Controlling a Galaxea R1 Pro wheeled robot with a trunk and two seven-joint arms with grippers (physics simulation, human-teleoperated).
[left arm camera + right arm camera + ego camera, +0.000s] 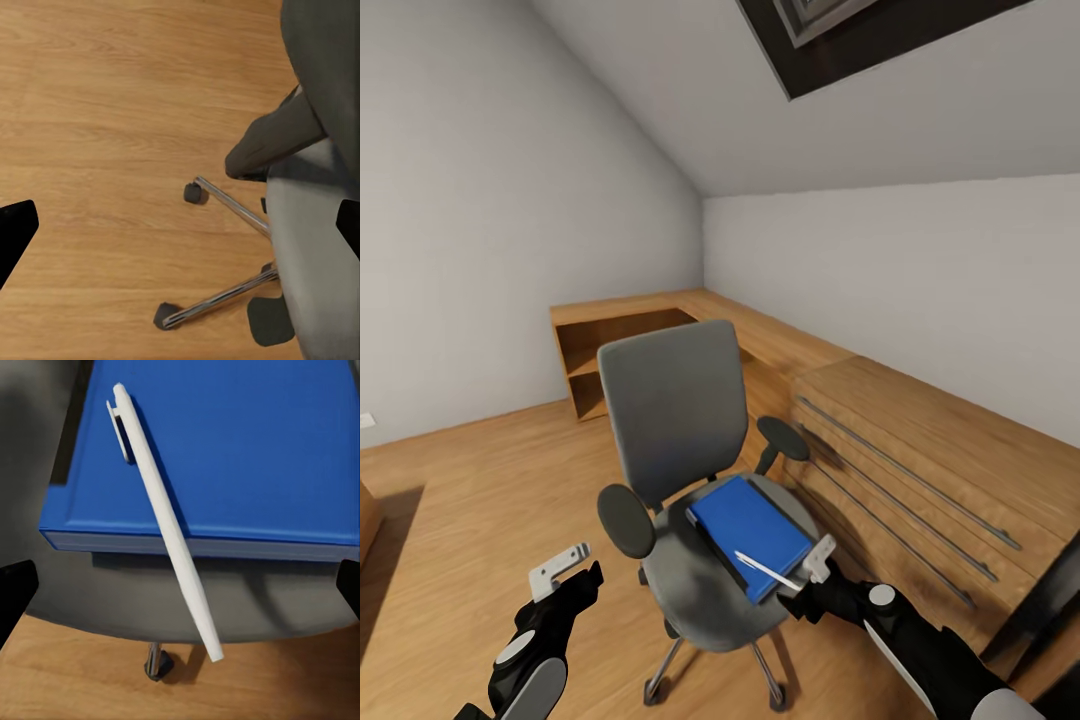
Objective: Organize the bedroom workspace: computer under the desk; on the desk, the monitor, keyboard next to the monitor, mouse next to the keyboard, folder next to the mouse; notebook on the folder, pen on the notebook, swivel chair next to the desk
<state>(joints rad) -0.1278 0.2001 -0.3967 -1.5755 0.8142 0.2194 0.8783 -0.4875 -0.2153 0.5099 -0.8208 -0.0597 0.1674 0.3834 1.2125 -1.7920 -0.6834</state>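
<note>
A white pen [163,514] lies slantwise on a blue folder [247,442] straight ahead of the tool — its tip juts past the folder's edge and the grey chair seat [112,592]. Wood floor [75,682] and one caster [157,666] show beyond.

Looked like a home attic room: sloped white ceiling [780,90], wooden floor [470,480], built-in light-wood drawers [920,450], grey swivel office chair [675,410].

No text, label, brand, number or sign can be read anywhere in these views; every surface is plain and carries no readable marking.
</note>
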